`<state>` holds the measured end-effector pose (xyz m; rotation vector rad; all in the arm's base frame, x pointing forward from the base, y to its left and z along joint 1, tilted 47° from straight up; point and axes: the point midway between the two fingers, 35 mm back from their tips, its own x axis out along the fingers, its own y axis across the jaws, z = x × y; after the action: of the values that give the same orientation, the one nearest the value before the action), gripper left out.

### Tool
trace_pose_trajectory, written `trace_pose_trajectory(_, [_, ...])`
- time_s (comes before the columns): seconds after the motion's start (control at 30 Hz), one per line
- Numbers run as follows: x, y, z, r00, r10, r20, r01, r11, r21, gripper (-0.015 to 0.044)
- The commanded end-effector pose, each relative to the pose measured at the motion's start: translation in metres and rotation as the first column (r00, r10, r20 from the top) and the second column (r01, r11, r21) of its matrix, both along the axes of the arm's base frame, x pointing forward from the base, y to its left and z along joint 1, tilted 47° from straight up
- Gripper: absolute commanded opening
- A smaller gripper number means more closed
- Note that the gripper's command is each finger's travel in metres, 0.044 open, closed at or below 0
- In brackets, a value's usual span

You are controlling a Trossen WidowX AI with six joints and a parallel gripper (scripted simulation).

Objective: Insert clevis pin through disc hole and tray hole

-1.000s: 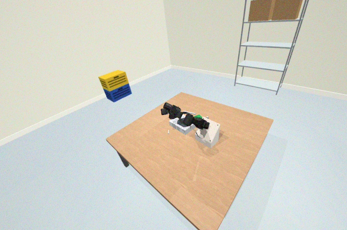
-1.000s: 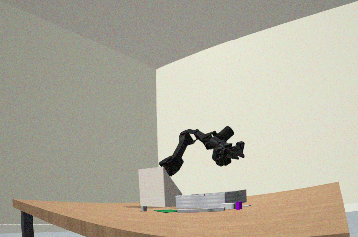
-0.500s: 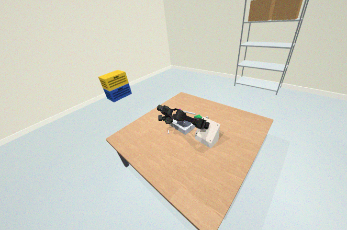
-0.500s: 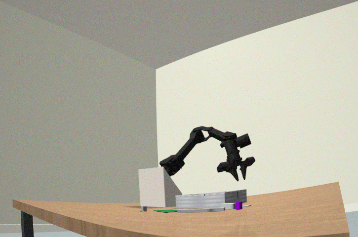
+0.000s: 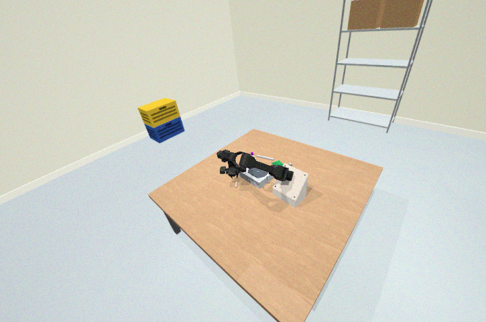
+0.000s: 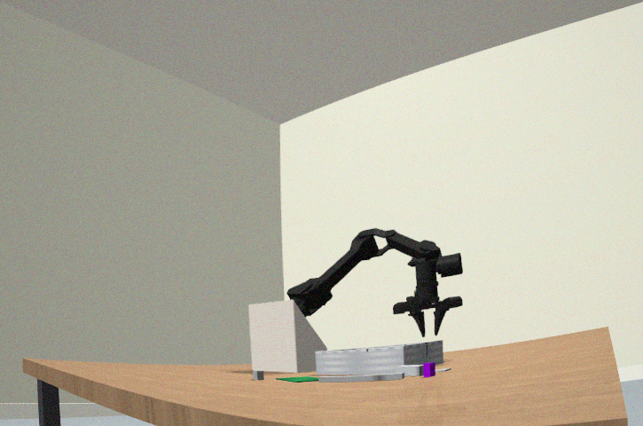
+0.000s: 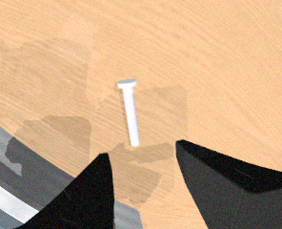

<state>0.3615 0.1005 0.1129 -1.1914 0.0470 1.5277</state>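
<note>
Gripper (image 5: pixel 235 177) (image 6: pixel 429 335) (image 7: pixel 143 156) hangs pointing down over the table (image 5: pixel 228 212) (image 6: pixel 482 386) (image 7: pixel 236 62), w/ nothing btwn its fingers, which stand partway apart; in the wrist view both tips come in from 6 o'clock, one at approx 7, one at approx 5; clevis pin (image 5: pixel 235 184) (image 7: pixel 130 114) lies on its side on the wood just ahead, toward 12 from the gap btwn the tips, slightly to the 11 side; its long axis runs approx 12 to 6, head (image 7: pixel 127 83) at 12, plain end nearest the tips; so the shank runs roughly along the gap, not across it, & the fingers look set to straddle it; next move, I'd judge: shift toward 12, trim a touch toward 11, then lower & close on the shank; risk: if the shift is short, the tips catch only the plain end & the pin may swivel.

Farther out, at 7 to 9 o'clock in the wrist view, tray (image 5: pixel 259 183) (image 6: pixel 359 361) (image 7: pixel 12 202) sits beside the pin, apart from it; disc (image 5: pixel 257 173) lies in it per the top view, no pin thru it yet; pin hole too small to confirm.
</note>
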Motion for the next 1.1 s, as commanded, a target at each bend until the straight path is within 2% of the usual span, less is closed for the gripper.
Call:
trace_pose_trajectory(0.0, [0.000,0.002,0.000,1.000,0.007,-0.006,-0.007,1.000,0.009,0.0160])
trace_pose_trajectory(1.07, [0.006,0.038,-0.032,1.000,0.007,-0.006,-0.007,1.000,0.011,0.0160])
